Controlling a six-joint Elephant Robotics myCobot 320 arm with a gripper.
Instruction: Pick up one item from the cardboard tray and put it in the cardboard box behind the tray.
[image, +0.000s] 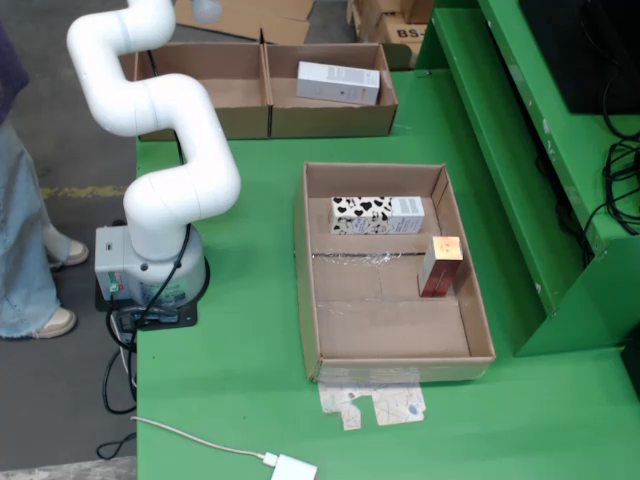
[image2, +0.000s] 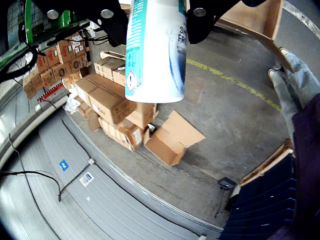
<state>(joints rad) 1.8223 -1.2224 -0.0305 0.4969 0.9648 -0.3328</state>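
In the wrist view my gripper is shut on a white and teal spray can, its black fingers on either side of it. The camera points out over a warehouse floor. In the fixed view the white arm rises from its base on the left to the top edge, and a pale rounded end shows there, above the left compartment of the cardboard box. The cardboard tray holds a cow-patterned carton and an upright red carton.
A white carton lies in the box's right compartment. A person stands left of the table. A cable with a white adapter lies at the front edge. A green shelf frame stands on the right. Stacked cartons lie on the floor.
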